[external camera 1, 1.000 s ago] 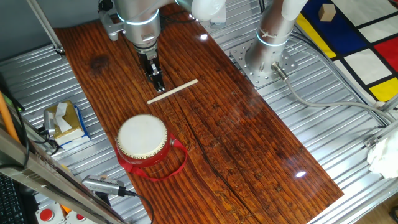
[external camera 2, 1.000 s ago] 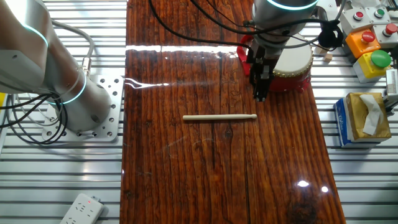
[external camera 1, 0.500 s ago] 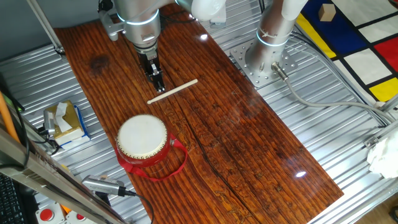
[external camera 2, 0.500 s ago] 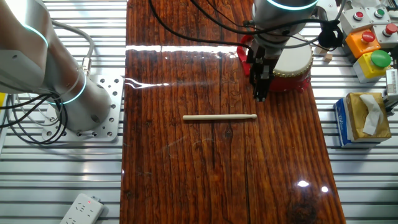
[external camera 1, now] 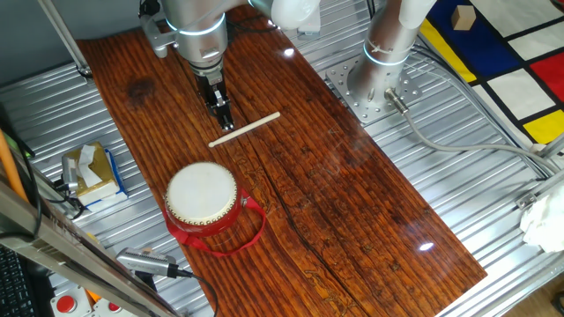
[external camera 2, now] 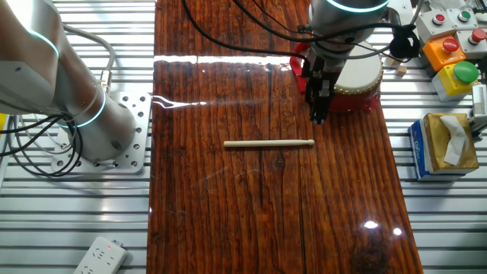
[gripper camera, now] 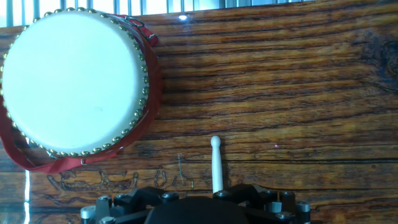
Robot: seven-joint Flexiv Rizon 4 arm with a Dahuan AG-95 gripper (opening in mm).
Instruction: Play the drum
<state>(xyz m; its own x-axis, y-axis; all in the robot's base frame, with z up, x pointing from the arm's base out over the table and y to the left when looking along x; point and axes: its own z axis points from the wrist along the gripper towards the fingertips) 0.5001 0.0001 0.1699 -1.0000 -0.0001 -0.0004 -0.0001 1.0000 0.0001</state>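
Observation:
The drum (external camera 1: 202, 195) stands on the wooden table, with a cream skin, a red body, gold studs and a red strap loop; it also shows in the other fixed view (external camera 2: 358, 76) and at the upper left of the hand view (gripper camera: 71, 81). A light wooden drumstick (external camera 1: 245, 129) lies flat on the table, apart from the drum (external camera 2: 268, 142) (gripper camera: 216, 165). My gripper (external camera 1: 226, 126) (external camera 2: 316, 120) points down well above the table by the stick's drum-side end. Its fingers are open with nothing in them. The hand view shows only the dark hand body, not the fingertips.
A tissue box (external camera 1: 90, 172) (external camera 2: 445, 144) sits off the table edge beside the drum. The arm's base (external camera 1: 374, 84) (external camera 2: 99, 129) is bolted next to the table. Coloured push buttons (external camera 2: 449, 46) stand near the drum. A power strip (external camera 2: 99, 255) lies at a corner.

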